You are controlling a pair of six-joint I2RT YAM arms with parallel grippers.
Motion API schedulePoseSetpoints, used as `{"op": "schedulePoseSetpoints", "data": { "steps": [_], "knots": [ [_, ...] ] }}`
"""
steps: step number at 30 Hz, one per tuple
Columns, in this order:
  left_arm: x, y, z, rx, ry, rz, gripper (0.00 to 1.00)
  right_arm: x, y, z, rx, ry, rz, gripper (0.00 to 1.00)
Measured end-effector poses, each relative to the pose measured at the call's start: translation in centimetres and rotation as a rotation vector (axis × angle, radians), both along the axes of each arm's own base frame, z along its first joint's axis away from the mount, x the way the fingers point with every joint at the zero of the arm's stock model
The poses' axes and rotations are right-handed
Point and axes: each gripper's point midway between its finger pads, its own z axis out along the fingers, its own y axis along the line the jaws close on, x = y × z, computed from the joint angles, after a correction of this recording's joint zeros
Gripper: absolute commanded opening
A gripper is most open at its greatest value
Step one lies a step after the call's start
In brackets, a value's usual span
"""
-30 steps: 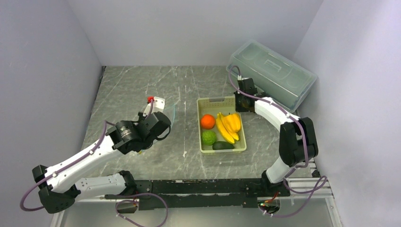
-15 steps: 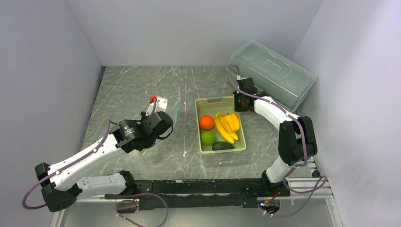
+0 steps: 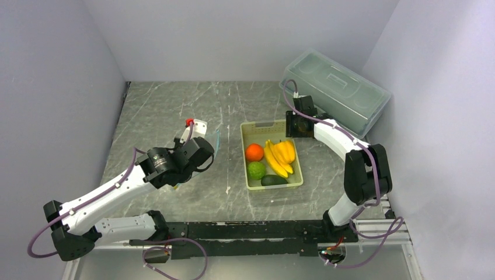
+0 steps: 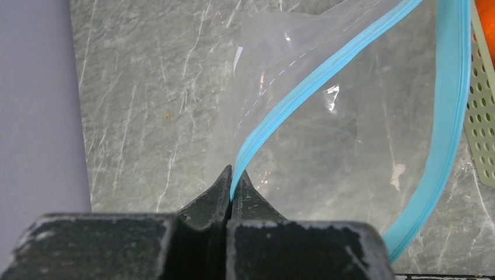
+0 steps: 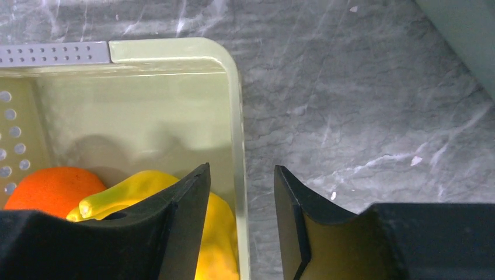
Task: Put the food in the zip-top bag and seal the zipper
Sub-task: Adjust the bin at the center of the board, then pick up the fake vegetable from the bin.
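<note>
The left gripper [image 4: 232, 175] is pressed together, pinching the blue zipper strip [image 4: 303, 87] at one end of the bag's mouth. From that pinch the strip's two sides part, one running up across the view, the other curving along the far right, so the mouth gapes. The clear bag [image 4: 327, 134] spreads out from the fingers over the grey marbled surface [image 3: 163, 111]; nothing can be seen inside it. Its right side lies just beside the perforated wall of the pale green basket [image 4: 481, 116].

The right gripper [image 5: 242, 175] is spread, its two fingers straddling the basket's right wall near the far corner, one inside and one outside; it holds nothing. All the food lies in the basket: an orange ball [image 3: 254, 151] at the left, a bumpy green fruit [image 3: 257, 170] nearer the arms, a dark avocado [image 3: 273, 180] along the near wall, yellow bananas [image 3: 274, 162] down the middle, and a yellow-orange pepper [image 3: 286, 150] close under the right gripper's inner finger.

A large translucent lidded box [image 3: 335, 90] stands at the far right, behind the right arm.
</note>
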Motion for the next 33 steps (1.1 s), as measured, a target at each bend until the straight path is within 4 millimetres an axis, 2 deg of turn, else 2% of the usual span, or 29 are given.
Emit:
{"op": "schedulePoseSetpoints", "data": {
  "steps": [5,9,14,18,23,33],
  "knots": [
    [0.0,0.0,0.0,0.000,0.000,0.000,0.02,-0.2,-0.6,1.5,-0.015,-0.031,-0.016,0.56],
    [0.0,0.0,0.0,0.000,0.000,0.000,0.05,-0.5,-0.8,4.0,-0.003,-0.086,-0.020,0.58],
    [0.0,0.0,0.0,0.000,0.001,0.000,0.04,-1.3,0.1,7.5,0.042,-0.163,0.017,0.62],
    [0.0,0.0,0.0,0.000,0.001,-0.001,0.03,-2.3,1.0,9.2,0.064,-0.196,0.062,0.63],
    [0.0,0.0,0.0,-0.001,0.002,-0.001,0.00,-3.9,2.2,9.3,0.076,-0.182,0.114,0.65],
    [0.0,0.0,0.0,-0.001,0.002,-0.001,0.00,-6.6,4.0,6.3,0.057,-0.095,0.193,0.67]
  ]
}}
